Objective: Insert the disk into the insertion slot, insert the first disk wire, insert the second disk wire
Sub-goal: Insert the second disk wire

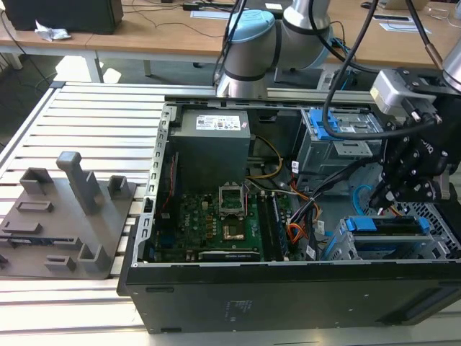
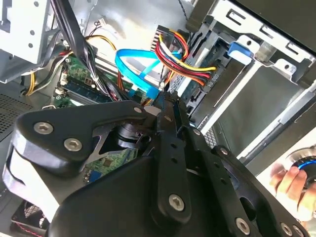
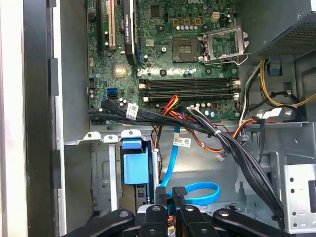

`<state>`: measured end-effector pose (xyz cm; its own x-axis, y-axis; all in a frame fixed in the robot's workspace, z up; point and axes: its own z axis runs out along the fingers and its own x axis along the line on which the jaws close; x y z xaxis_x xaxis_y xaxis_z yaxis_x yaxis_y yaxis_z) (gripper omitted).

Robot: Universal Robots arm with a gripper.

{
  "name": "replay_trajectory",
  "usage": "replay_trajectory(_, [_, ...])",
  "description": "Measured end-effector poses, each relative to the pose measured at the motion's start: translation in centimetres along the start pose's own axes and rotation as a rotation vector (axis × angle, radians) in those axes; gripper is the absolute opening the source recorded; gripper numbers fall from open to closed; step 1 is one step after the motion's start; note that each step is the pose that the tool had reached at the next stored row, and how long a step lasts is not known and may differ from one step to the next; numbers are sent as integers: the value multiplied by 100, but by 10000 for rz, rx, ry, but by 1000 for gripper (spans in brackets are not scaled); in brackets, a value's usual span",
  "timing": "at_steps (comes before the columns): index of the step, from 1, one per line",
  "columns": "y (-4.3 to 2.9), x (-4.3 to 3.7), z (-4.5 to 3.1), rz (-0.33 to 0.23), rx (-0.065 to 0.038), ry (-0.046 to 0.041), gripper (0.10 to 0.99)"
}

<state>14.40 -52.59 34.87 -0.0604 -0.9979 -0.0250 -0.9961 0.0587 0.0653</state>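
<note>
— One step looks done to me: the disk [image 1: 382, 224], in its blue carrier, sits inside the insertion slot [image 1: 392, 247], at the corner of the open computer case [image 1: 288, 303] on the exterior view's right.

— So you're on the wires?

— I judge so. My hand [image 3: 169, 193] hangs just beside the slot, fingers drawn together on the plug end of the blue data wire [image 3: 197, 190], as best I can tell.

— What does seating it call for?

— Lining the plug up squarely with the disk's rear port, then a short, straight push. The red and yellow power wires [image 2: 177, 52] crowd that spot, so there's little room to wander.

— Do the cameras agree?

— They add to each other. In the first wrist view I see the motherboard [image 3: 187, 49] beyond the wire's loop. In the second wrist view the power wires run to the back of the slot, and a person's hand [image 2: 291, 183] rests outside the case.
</note>
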Motion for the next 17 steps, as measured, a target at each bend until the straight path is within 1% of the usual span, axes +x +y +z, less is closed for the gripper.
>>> replay_trajectory(2, [-4, 73, -2, -3, -3, -53, 165])
replay_trajectory(3, [-7, 131, -3, -5, -5, -83, 165])
replay_trajectory(4, [-12, 192, -2, -9, -9, -141, 165])
replay_trajectory(6, [-21, 227, -2, -15, -15, -252, 165])
replay_trajectory(7, [-33, 240, -1, -18, -19, -294, 165])
replay_trajectory(10, [-84, 239, 6, -21, -26, -334, 165])
replay_trajectory(17, [-134, 238, 43, -21, -31, -357, 165])
